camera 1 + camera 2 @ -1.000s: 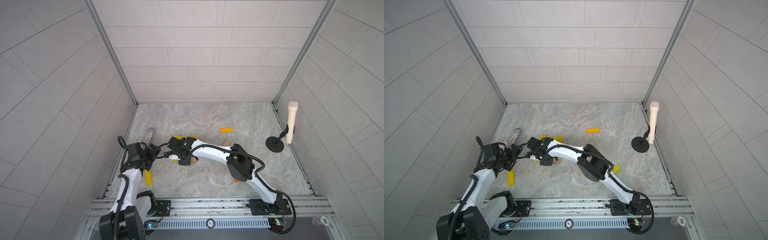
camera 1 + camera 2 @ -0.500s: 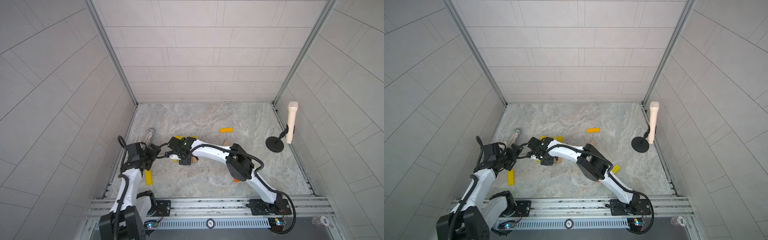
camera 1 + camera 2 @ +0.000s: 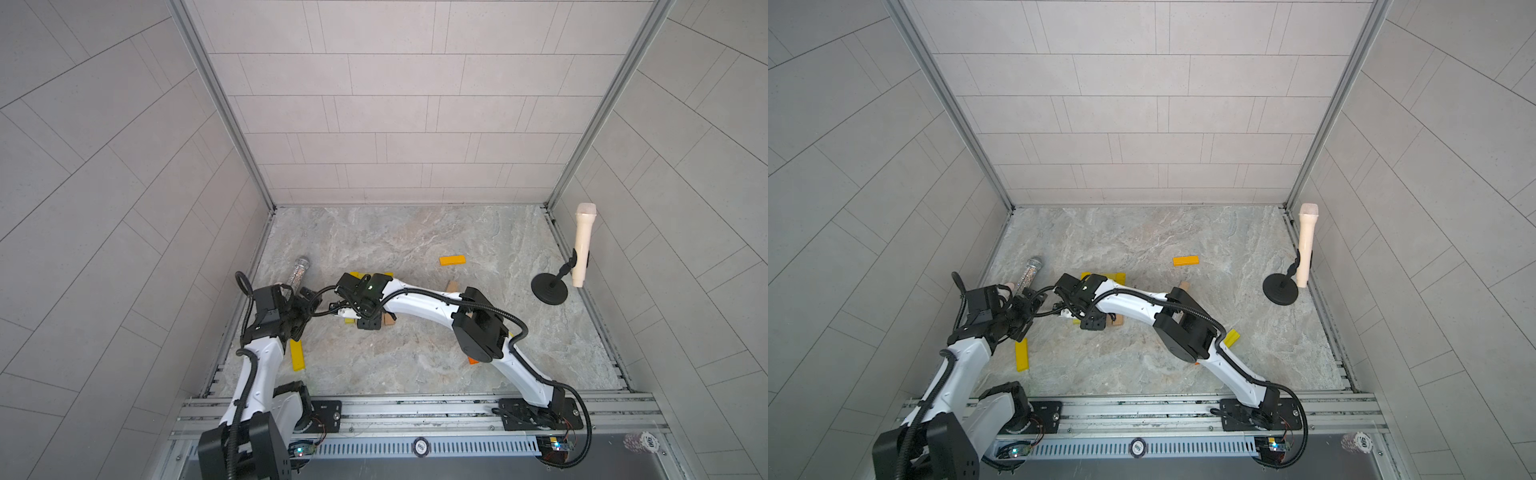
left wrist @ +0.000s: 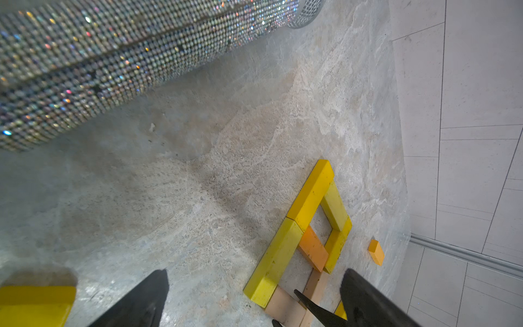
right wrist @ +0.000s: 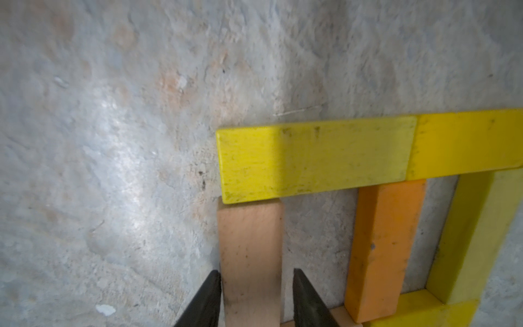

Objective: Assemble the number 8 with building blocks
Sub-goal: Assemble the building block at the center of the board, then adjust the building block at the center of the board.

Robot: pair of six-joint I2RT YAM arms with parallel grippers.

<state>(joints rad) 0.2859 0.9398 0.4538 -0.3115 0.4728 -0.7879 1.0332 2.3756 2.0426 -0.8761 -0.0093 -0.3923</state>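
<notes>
Right gripper (image 5: 256, 270) is straddling the tan block (image 5: 250, 240) - jaws parted barely wider than it. One fingertip (image 5: 210, 294) is sitting against the block's edge and the other is leaving a sliver of floor showing, so it is not clamping. The tan block is lying flat, one end butting the side of a yellow bar (image 5: 311, 158) and making a corner. That bar is running end to end with a second yellow bar (image 5: 467, 141). An orange bar (image 5: 385, 249) and more yellow pieces are closing a rectangle beside it.

Left gripper (image 4: 256, 271) is hanging wide open with nothing in it, just left of the right one and pointing at the same joined building blocks (image 4: 308, 198). The glittery microphone (image 3: 300, 272) is lying close on its far side, by the left wall.

In both top views the joined blocks are sitting left of centre, mostly hidden under the right wrist. Loose pieces:
- a yellow block (image 3: 297, 354) near-left, beside the left arm
- an orange block (image 3: 452, 260) far-right of the build
- a spare tan block (image 3: 452, 286) just behind the right forearm
- a yellow one (image 3: 1231, 337) by the right elbow

Room: the left arm is working tight against the left rail. Bare marble table (image 3: 415, 232) is stretching to the far wall and right toward the cream microphone (image 3: 582, 245) - clipped upright in a stand at the right wall.
</notes>
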